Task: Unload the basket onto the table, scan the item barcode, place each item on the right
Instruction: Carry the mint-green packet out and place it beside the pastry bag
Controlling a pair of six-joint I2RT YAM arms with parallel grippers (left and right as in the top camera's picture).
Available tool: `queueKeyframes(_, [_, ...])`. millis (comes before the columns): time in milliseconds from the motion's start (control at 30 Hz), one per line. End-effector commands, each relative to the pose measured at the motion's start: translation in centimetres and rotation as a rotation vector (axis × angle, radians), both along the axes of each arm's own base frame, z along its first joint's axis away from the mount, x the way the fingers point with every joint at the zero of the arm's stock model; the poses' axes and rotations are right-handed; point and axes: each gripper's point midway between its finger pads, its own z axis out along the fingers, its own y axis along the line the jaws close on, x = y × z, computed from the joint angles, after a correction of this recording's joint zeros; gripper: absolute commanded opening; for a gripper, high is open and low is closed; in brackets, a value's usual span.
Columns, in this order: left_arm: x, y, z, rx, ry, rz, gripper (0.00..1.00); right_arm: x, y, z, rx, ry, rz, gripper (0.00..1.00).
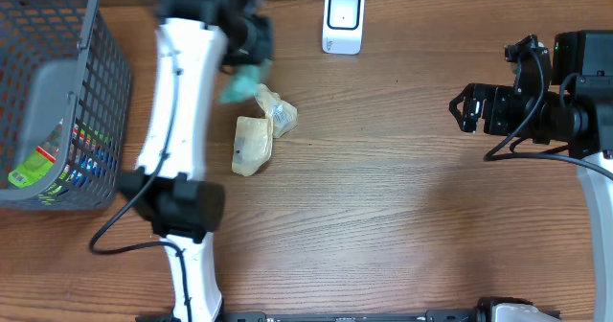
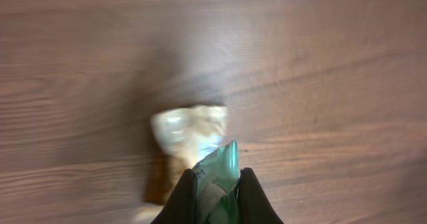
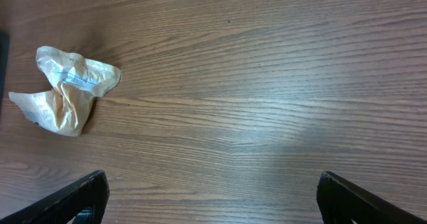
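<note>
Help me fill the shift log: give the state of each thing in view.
Left claw: shut on the green plastic packet.
Green plastic packet: held clear of the brown wooden table.
Crumpled tan plastic-wrapped packet: lying loose on the table.
White rounded scanner: resting on the table, untouched.
Grey mesh basket: upright, colourful packets inside.
Right claw: open, empty.

The brown wooden table has a grey basket at its left edge. A small white scanner sits near the far edge. A crinkly tan bag lies nearer the middle.
</note>
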Motion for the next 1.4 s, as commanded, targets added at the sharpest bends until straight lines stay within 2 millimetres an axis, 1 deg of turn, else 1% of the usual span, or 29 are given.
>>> queueKeyframes(0, [-1.0, -3.3, -4.3, 0.019, 0.082, -0.064, 0.04, 0.1, 0.3, 1.2, 0.006, -0.039, 0.006, 1.0])
queueKeyframes(100, [-1.5, -5.3, -7.8, 0.031, 0.122, -0.109, 0.04, 0.2, 0.3, 1.3, 0.006, -0.04, 0.007, 1.0])
queueKeyframes(167, [-1.7, -5.2, -9.7, 0.07, 0.136, -0.113, 0.04, 0.2, 0.3, 1.2, 0.006, -0.04, 0.007, 1.0])
queueKeyframes(233, [-1.7, -3.8, -11.5, 0.141, 0.146, -0.081, 0.04, 0.2, 0.3, 1.2, 0.006, -0.04, 0.007, 1.0])
queueKeyframes(333, [-1.6, -1.0, -13.0, 0.237, 0.154, 0.016, 0.04, 0.2, 0.3, 1.2, 0.006, -0.04, 0.007, 1.0])
queueKeyframes(367, [-1.5, 0.3, -13.3, 0.277, 0.155, 0.051, 0.04, 0.2, 0.3, 1.2, 0.006, -0.04, 0.007, 1.0])
queueKeyframes(433, [-1.4, 1.7, -13.4, 0.314, 0.155, 0.084, 0.04, 0.3, 0.3, 1.1, 0.006, -0.037, 0.007, 1.0])
queueKeyframes(467, [-1.3, 2.0, -13.4, 0.318, 0.155, 0.09, 0.08, 0.4, 0.3, 1.0, 0.006, -0.034, 0.007, 1.0])
queueKeyframes(500, [-1.3, 2.3, -13.4, 0.317, 0.156, 0.097, 0.15, 0.4, 0.3, 0.9, 0.006, -0.03, 0.007, 1.0])
queueKeyframes(533, [-1.2, 2.5, -13.4, 0.317, 0.157, 0.101, 0.21, 0.5, 0.3, 0.7, 0.007, -0.024, 0.006, 1.0])
queueKeyframes(567, [-1.2, 2.6, -13.4, 0.316, 0.157, 0.104, 0.31, 0.6, 0.3, 0.6, 0.007, -0.019, 0.006, 1.0])
queueKeyframes(600, [-1.2, 2.6, -13.4, 0.312, 0.159, 0.104, 0.38, 0.7, 0.3, 0.2, 0.007, -0.007, 0.006, 1.0])
queueKeyframes(667, [-1.3, 2.4, -13.2, 0.3, 0.162, 0.1, 0.43, 0.9, 0.3, -0.2, 0.008, 0.007, 0.006, 1.0])
queueKeyframes(767, [-1.4, 1.7, -12.5, 0.277, 0.166, 0.085, 0.44, 1.0, 0.3, -0.6, 0.008, 0.02, 0.006, 1.0])
queueKeyframes(867, [-1.2, 0.9, -10.7, 0.236, 0.151, 0.077, 0.44, 1.1, 0.3, -0.7, 0.008, 0.023, 0.006, 1.0])
queueKeyframes(967, [-0.3, 0.7, -7.6, 0.214, 0.097, 0.075, 0.45, 1.1, 0.3, -0.7, 0.008, 0.023, 0.007, 1.0])
queueKeyframes(1000, [0.1, 0.8, -6.1, 0.207, 0.068, 0.073, 0.46, 1.1, 0.3, -0.7, 0.008, 0.023, 0.006, 1.0])
queueKeyframes(1033, [0.4, 1.0, -4.4, 0.199, 0.037, 0.077, 0.48, 1.1, 0.3, -0.7, 0.008, 0.023, 0.006, 1.0])
queueKeyframes(1100, [1.1, 1.8, -0.2, 0.177, -0.05, 0.091, 0.54, 1.1, 0.3, -0.7, 0.008, 0.023, 0.007, 1.0])
queueKeyframes(1167, [1.3, 3.3, 3.9, 0.162, -0.139, 0.133, 0.59, 1.1, 0.3, -0.7, 0.008, 0.023, 0.007, 1.0])
queueKeyframes(1267, [0.8, 7.2, 9.5, 0.136, -0.266, 0.224, 0.63, 1.1, 0.3, -0.7, 0.008, 0.023, 0.007, 1.0])
queueKeyframes(1300, [0.4, 8.9, 11.0, 0.132, -0.298, 0.264, 0.64, 1.1, 0.3, -0.7, 0.008, 0.023, 0.007, 1.0])
queueKeyframes(1367, [-0.2, 12.0, 13.2, 0.119, -0.357, 0.322, 0.63, 1.0, 0.3, -0.7, 0.008, 0.026, 0.007, 1.0])
